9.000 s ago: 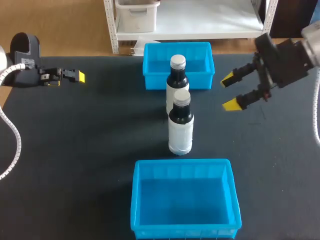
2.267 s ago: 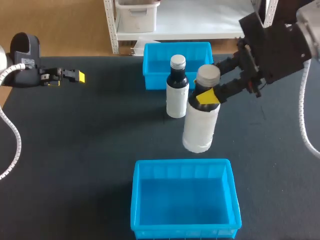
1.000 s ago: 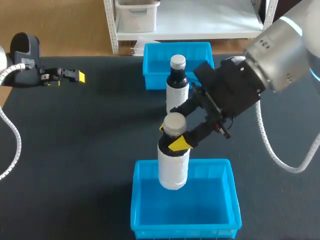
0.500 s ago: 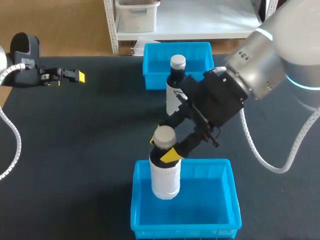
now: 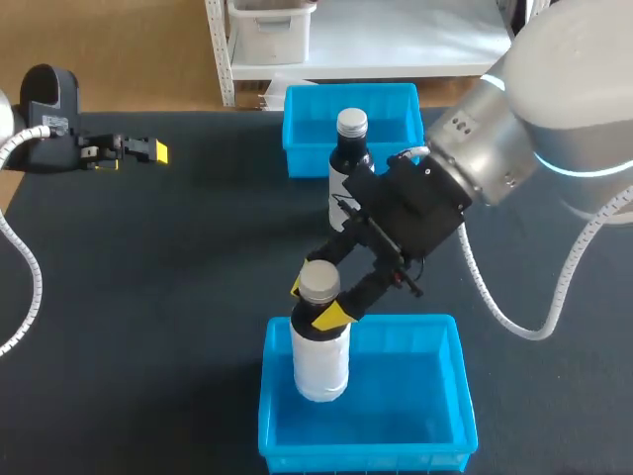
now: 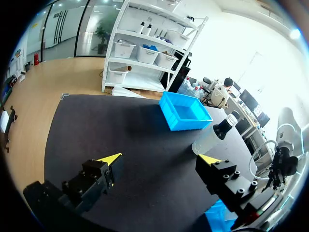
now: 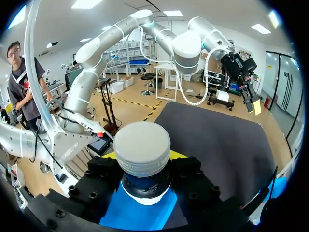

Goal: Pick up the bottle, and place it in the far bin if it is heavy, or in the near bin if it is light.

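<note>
The right hand [image 5: 316, 300] grips the bottle [image 5: 318, 361] by its neck, the body hanging below inside the near bin [image 5: 463, 386], presumably judged light.

1. The table [image 5: 148, 297] has a dark, almost black mat on it and fills most of the head view.
2. There's a tan wooden floor [image 5: 129, 40] in the upper left, behind the table.
3. A white metal shelf unit [image 5: 396, 45] stands top centre, with a white box [image 5: 269, 25] on it.
4. The ceiling panel lights [image 7: 174, 13] are pretty bright.
</note>
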You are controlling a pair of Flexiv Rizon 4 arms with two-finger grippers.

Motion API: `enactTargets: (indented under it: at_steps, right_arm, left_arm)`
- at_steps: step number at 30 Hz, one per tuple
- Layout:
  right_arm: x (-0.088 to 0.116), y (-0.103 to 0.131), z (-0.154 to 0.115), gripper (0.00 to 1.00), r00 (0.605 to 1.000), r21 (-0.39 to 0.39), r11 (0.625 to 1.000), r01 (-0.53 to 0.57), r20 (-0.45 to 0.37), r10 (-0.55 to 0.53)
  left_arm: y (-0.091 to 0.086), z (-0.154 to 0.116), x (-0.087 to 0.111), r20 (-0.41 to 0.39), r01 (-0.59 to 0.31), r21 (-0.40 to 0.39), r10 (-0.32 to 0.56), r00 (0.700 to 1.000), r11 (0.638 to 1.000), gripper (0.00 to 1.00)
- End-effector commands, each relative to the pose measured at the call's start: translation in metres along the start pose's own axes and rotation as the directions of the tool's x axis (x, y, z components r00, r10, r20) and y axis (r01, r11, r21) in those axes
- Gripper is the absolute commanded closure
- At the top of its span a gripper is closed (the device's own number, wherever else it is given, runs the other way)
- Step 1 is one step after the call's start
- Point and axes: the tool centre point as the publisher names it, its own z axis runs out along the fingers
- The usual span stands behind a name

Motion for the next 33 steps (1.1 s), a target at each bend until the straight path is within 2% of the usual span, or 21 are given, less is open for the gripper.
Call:
enactTargets:
  at_steps: [1, 13, 15, 18, 22, 24, 25, 26, 33]
  right_arm:
    - [0.004, -0.004, 0.002, 1.0, 1.0, -0.009, 1.0, 0.003, 0.005, -0.003]
    - [0.011, -0.006, 0.008, 1.0, 1.0, -0.026, 0.999, 0.021, -0.019, -0.021]
    - [0.012, -0.006, 0.009, 0.92, 0.999, -0.027, 0.999, 0.023, -0.023, -0.024]
    - [0.013, -0.006, 0.01, 0.88, 0.999, -0.031, 0.999, 0.023, -0.026, -0.024]
    - [0.015, -0.006, 0.01, 0.7, 0.999, -0.036, 0.999, 0.018, -0.027, -0.019]
    - [0.016, -0.007, 0.01, 0.52, 1.0, -0.038, 0.999, 0.012, -0.028, -0.013]
    - [0.016, -0.007, 0.01, 0.18, 1.0, -0.039, 0.999, 0.01, -0.028, -0.011]
    - [0.016, -0.007, 0.01, 0.0, 1.0, -0.041, 0.999, 0.009, -0.028, -0.01]
    - [0.019, -0.007, 0.01, 0.0, 1.0, -0.046, 0.999, -0.003, -0.03, 0.002]
  left_arm:
    - [0.0, 0.0, 0.0, 0.0, 0.0, 0.0, 0.0, 1.0, 1.0, 0.0]
    - [0.0, 0.0, 0.0, 0.0, 0.0, 0.0, 0.0, 1.0, 1.0, 0.0]
    - [0.0, 0.0, 0.0, 0.0, 0.0, 0.0, 0.0, 1.0, 1.0, 0.0]
    - [0.0, 0.0, 0.0, 0.0, 0.0, 0.0, 0.0, 1.0, 1.0, 0.0]
    - [0.0, 0.0, 0.0, 0.0, 0.0, 0.0, 0.0, 1.0, 1.0, 0.0]
    - [0.0, 0.0, 0.0, 0.0, 0.0, 0.0, 0.0, 1.0, 1.0, 0.0]
    - [0.0, 0.0, 0.0, 0.0, 0.0, 0.0, 0.0, 1.0, 1.0, 0.0]
    - [0.0, 0.0, 0.0, 0.0, 0.0, 0.0, 0.0, 1.0, 1.0, 0.0]
    - [0.0, 0.0, 0.0, 0.0, 0.0, 0.0, 0.0, 1.0, 1.0, 0.0]
